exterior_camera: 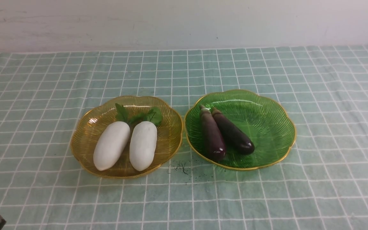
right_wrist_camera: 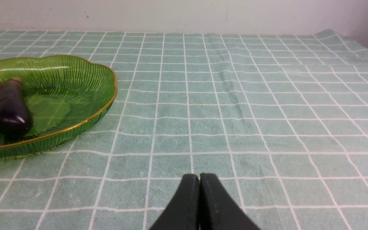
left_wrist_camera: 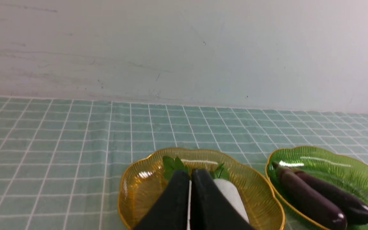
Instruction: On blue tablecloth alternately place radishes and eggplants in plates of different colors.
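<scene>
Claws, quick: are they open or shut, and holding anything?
Left claw: shut, holding nothing.
Right claw: shut, holding nothing.

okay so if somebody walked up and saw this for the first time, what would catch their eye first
Probably the two white radishes lying side by side in the amber plate on the left, leaves pointing toward the wall. Next, the two dark purple eggplants, stems close together, in the green plate to its right, all on the blue tablecloth. Both grippers, left and right, are shut and hold nothing.
</scene>
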You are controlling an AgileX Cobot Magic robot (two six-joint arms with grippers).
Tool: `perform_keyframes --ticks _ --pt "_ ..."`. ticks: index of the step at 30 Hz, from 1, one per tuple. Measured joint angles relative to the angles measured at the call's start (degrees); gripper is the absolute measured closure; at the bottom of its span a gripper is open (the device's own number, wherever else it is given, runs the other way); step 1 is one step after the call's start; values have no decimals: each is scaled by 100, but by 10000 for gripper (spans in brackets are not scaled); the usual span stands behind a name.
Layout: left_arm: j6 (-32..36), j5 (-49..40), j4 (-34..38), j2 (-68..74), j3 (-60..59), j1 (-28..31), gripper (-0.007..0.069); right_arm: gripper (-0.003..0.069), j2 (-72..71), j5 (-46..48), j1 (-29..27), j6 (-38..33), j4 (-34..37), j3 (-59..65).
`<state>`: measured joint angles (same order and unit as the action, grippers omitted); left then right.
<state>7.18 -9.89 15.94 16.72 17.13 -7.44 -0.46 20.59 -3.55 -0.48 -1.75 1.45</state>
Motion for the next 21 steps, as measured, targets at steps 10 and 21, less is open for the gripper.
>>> perform_keyframes --ticks 10,21 --pt "0 -318 0 -40 -254 0 632 674 0 0 0 0 0 0" --pt "-5 -632 -1023 -1418 -1597 8 632 674 0 0 0 0 0 0"
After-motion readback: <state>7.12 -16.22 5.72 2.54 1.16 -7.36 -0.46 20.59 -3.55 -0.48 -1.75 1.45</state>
